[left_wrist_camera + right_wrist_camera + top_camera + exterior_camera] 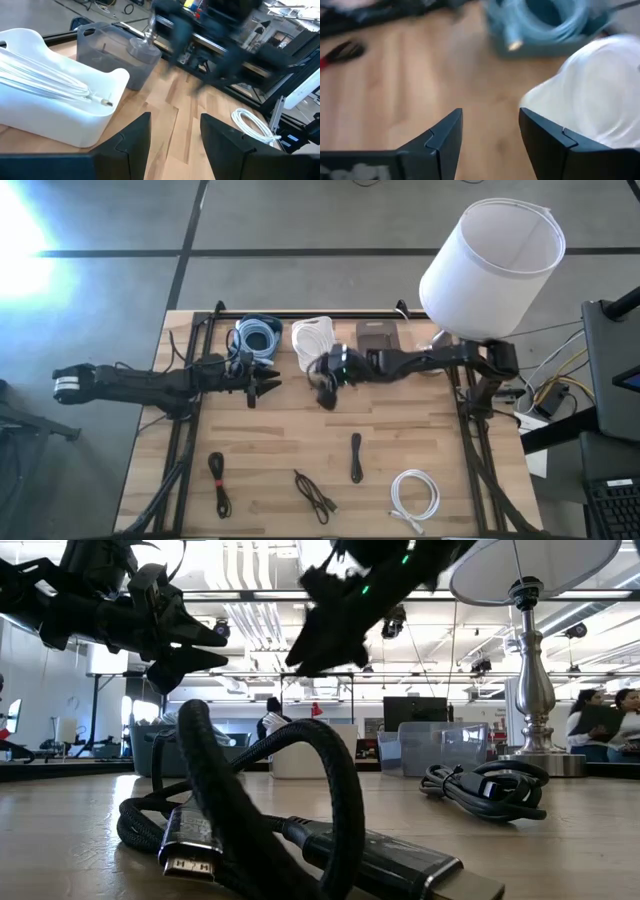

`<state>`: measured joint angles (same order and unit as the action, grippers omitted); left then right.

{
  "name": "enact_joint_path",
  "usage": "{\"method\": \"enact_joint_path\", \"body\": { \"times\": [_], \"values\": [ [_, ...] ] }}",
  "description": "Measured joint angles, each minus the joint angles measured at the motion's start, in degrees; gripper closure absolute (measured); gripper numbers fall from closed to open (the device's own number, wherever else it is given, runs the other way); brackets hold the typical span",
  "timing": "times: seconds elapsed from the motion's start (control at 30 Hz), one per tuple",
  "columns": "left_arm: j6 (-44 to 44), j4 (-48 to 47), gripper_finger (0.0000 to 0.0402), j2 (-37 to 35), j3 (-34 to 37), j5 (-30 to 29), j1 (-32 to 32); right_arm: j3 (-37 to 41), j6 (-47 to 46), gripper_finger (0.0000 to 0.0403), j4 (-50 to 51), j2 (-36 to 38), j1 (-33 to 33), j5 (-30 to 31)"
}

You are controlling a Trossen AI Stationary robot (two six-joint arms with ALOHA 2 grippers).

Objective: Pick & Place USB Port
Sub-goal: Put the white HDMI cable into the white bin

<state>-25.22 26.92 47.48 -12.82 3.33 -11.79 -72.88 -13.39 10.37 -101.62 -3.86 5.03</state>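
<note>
No cable is held: the left gripper [268, 383] and right gripper [326, 394], frame centre, are spread empty. A cable [356, 456] below must be reached next.

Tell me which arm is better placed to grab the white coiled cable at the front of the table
Probably the right. The white coiled cable lies at the table's front right, on the right gripper's side. The left gripper hangs open farther away, by the blue cable bin.
</note>
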Motion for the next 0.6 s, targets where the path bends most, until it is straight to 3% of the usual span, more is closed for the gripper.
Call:
{"method": "enact_joint_path", "body": {
  "times": [0.27,0.6],
  "values": [
    [0.7,0.0,0.0227,0.0,0.0,0.0,0.0,0.0,-10.3,0.0216,18.3,3.8,12.0,-0.1],
    [0.8,0.9,0.0227,0.0,0.0,0.0,0.0,0.6,-29.8,0.0216,32.4,3.9,26.1,-0.2]
  ]
}}
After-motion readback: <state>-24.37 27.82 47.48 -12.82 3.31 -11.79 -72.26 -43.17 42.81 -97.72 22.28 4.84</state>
